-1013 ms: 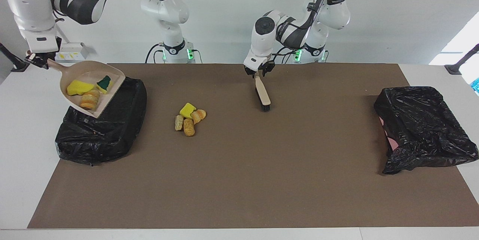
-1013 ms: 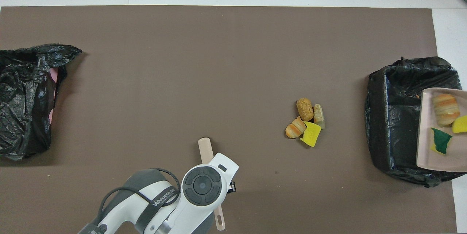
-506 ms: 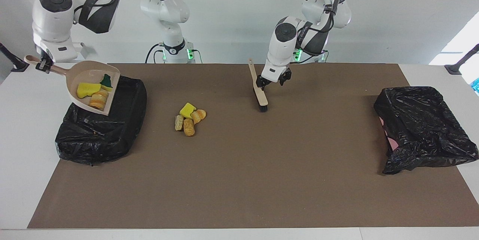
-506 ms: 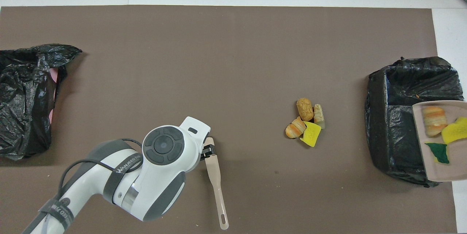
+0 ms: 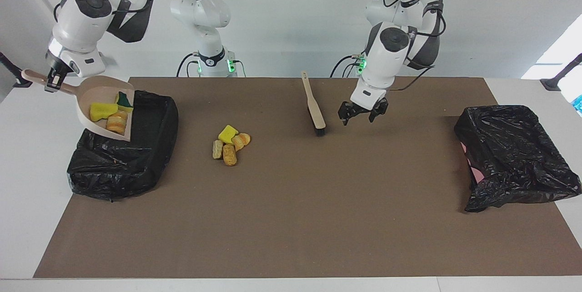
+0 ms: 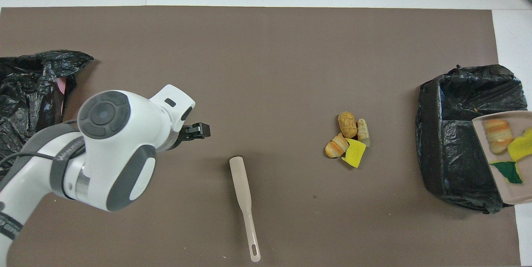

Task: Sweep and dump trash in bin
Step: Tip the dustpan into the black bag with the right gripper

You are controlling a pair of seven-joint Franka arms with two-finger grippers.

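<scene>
The left gripper [image 5: 362, 116] has just let go of the brush [image 5: 315, 110]: a second ago its fingers were round the handle, and now they stand spread and empty, up over bare mat between the brush and the crumpled black bag [image 5: 516, 155] at the left arm's end of the table. The brush lies flat on the brown mat [image 5: 291, 219], handle toward the robots, bristle end pointing at the open middle. Meanwhile the right gripper [image 5: 51, 82] keeps its fingers clamped on the handle of the beige dustpan [image 5: 105, 101], which has tilted and slid along over the black-lined bin [image 5: 122, 155] at the right arm's end; three pieces (two yellow sponge chunks, one green-backed, and a striped roll) still sit in the pan, so I'd say the dump is under way but not done. The rest of the trash [image 5: 231, 144], a small heap of about four pieces, lies on the mat between the bin and the brush, well clear of both. That means another sweep will be needed. There is plenty of room: the mat around the heap is open, its edges are well away, and only the bin's near wall crowds the pan's lip.
</scene>
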